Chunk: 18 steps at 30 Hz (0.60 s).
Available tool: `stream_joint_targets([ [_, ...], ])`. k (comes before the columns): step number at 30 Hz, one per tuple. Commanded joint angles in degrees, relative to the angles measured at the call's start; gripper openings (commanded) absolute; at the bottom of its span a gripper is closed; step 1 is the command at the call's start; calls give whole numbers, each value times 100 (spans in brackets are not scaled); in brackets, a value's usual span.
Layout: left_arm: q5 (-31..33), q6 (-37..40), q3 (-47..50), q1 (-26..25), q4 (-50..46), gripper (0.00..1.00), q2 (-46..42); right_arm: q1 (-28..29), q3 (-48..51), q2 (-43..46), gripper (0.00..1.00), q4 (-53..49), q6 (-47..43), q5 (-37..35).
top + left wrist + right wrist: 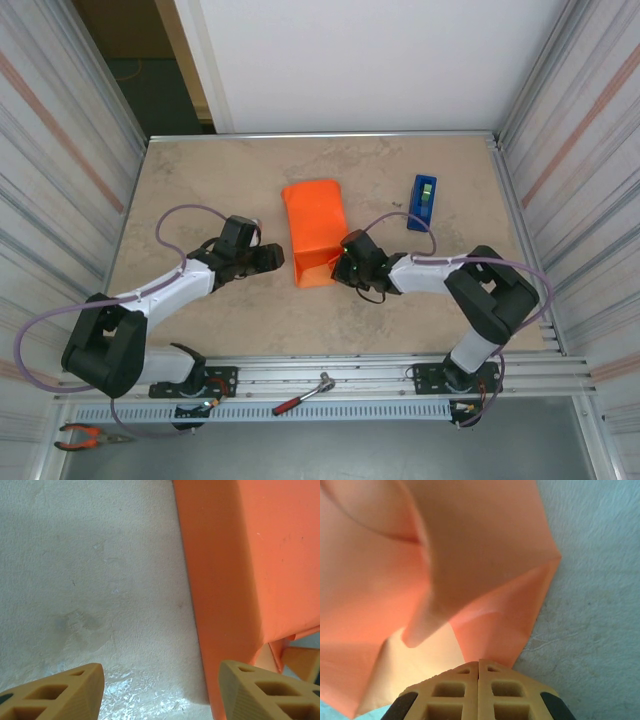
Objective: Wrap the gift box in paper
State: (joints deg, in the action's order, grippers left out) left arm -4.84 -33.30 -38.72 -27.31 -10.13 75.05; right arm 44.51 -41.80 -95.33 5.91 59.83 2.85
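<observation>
The left end effector [272, 257] is about half open and holds nothing. It sits just beside the paper [312, 225], at the paper's 8 o'clock. The right end effector [479, 663] is pinched shut on a flap of the paper at its 5 o'clock corner. The folded orange paper lies mid bench [200, 180]. Its long side runs from 12 to 6 o'clock.

The paper [312, 230] is a thin, matt orange sheet, smooth with soft folds, the worktop [200, 180] looks like pale mottled stone with a fine, slightly rough grain, the jaws are tan plastic with fine ribs, and the tape dispenser [423, 201] is blue plastic.
</observation>
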Motion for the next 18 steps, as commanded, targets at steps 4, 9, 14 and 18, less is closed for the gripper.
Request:
stream_joint_targets([
  [4,-52,-61,-23,42,72,63,15,201,-190,-255,0,36,210,-46],
  [9,-43,-32,-39,50,66,62,44,163,-243,213,0,-248,81,-157],
  [14,-123,-109,4,98,68,60,81,-100,-160,445,0,-398,-24,-157],
  [18,-243,-295,119,188,115,51,77,-295,-99,380,0,-304,-33,-34],
])
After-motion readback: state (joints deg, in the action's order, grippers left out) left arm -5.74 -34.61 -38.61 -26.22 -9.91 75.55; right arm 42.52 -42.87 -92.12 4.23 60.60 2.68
